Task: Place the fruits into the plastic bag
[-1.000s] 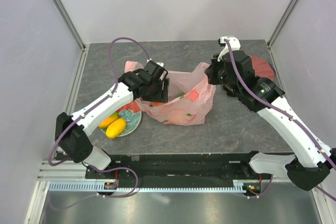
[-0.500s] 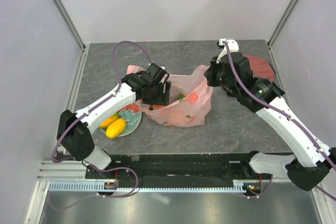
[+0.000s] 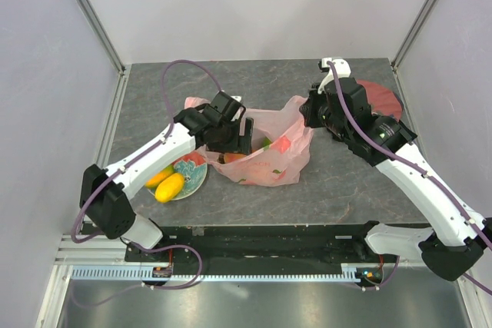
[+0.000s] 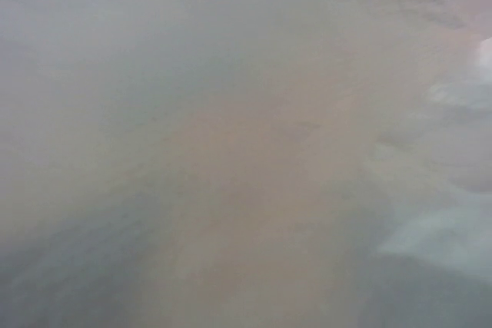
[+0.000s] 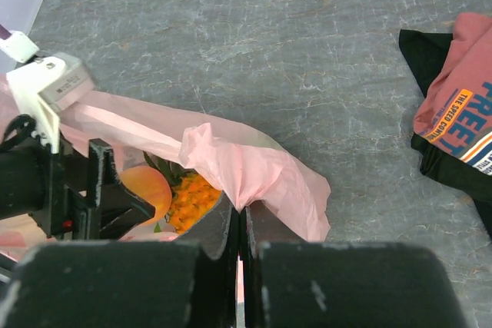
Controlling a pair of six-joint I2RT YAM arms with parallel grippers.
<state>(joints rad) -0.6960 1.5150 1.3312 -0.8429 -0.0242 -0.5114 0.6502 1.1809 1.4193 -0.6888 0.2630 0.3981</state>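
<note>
My right pincer (image 5: 241, 220) is clamped together on a gathered fold of the plastic bag (image 5: 254, 178), holding that edge up off the worktop (image 5: 323, 51). The bag is thin, crinkly film: I judge it nearly weightless, limp and slippery. It will hold no shape by itself, so it is best taken by a bunched rim or handle, as I have it, not by a flat wall. My left pincer (image 3: 231, 137) sits at the opposite side of the mouth. Its own camera shows only blurred pink film, but it is wide open. Inside lie the pineapple (image 5: 192, 199) and a peach (image 5: 144, 183); two yellow mangoes (image 3: 169, 186) wait on the plate (image 3: 194, 173). They look hard, light and smooth, probably easiest gripped across the narrow middle.
</note>
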